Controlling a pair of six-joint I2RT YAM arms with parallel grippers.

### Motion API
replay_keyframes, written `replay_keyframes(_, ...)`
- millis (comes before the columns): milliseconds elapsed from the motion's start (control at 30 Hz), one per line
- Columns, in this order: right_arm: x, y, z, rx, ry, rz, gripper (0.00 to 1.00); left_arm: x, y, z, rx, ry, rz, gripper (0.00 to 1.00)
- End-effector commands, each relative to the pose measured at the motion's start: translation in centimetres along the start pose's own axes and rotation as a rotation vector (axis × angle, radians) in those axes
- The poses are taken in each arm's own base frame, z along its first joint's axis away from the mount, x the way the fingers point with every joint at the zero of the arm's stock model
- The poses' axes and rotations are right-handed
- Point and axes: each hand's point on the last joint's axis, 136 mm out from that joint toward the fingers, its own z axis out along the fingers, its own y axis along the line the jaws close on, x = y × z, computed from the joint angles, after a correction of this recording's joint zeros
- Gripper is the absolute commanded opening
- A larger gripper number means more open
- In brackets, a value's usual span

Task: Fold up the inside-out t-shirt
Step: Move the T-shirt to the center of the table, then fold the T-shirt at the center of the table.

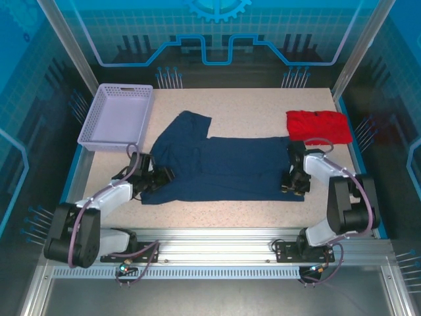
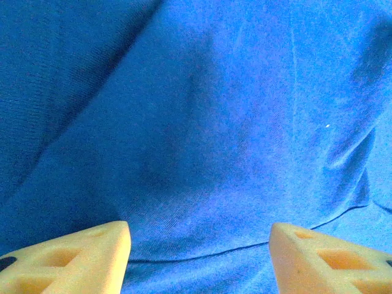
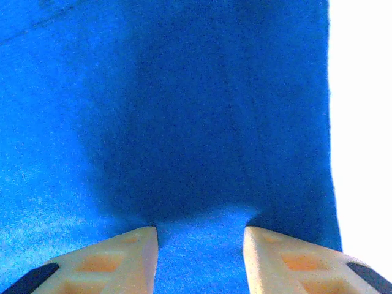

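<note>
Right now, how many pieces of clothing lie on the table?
2. The navy t-shirt lies spread across the middle of the table; the red folded garment lies at the far right edge. More could be hidden under them.

Lavender plastic basket (image 1: 117,117) far left, red folded garment (image 1: 318,126) far right, speckled table (image 1: 250,105).

From where I stand I count one dark navy t-shirt (image 1: 223,168), one red folded garment (image 1: 318,126) and one lavender basket (image 1: 108,143), all on one table (image 1: 250,105). There are two robot arms, a left arm (image 1: 108,197) and a right arm (image 1: 342,197), and two grippers, the left gripper (image 1: 161,176) and the right gripper (image 1: 293,184), each with two pale yellow fingers (image 2: 67,257).
</note>
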Motion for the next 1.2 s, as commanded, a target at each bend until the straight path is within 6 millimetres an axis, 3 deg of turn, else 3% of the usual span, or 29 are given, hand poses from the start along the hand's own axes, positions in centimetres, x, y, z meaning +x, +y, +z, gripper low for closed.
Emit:
replay_keyframes(0, -4.5, 1.7, -3.9, -0.070, -0.227, -0.022, 0.45, -3.9, -2.5, -2.1, 0.044, -0.152, 0.059, 0.67)
replay_keyframes(133, -10.6, 4.5, -7.8, -0.170, -0.451, -0.067, 0.61, -9.9, -7.6, -1.7, 0.128, -0.269, 0.205, 0.75)
replay_keyframes(267, -14.9, 6.3, -8.7, -0.212, -0.501, -0.058, 0.72, -15.6, -10.8, 2.7, 0.138, -0.224, 0.244, 0.77)
replay_keyframes(433, -16.5, 8.0, -8.9, -0.278, -0.525, -0.060, 0.80, -21.1, -12.8, 8.5, 0.100, -0.125, 0.265, 0.77)
replay_keyframes(533, -16.5, 8.2, -8.6, -0.289, -0.519, -0.061, 0.80, -23.0, -13.1, 11.6, 0.076, -0.082, 0.269, 0.77)
replay_keyframes(833, -15.8, 7.8, -7.8, -0.263, -0.481, -0.076, 0.79, -25.2, -12.8, 18.1, 0.023, 0.021, 0.215, 0.71)
replay_keyframes(1000, -15.6, 7.8, -7.5, -0.262, -0.467, -0.078, 0.79, -24.6, -13.4, 20.1, 0.003, 0.065, 0.241, 0.68)
replay_keyframes(1167, -15.6, 7.9, -7.0, -0.260, -0.452, -0.081, 0.79, -24.1, -13.4, 21.1, -0.002, 0.074, 0.254, 0.56)
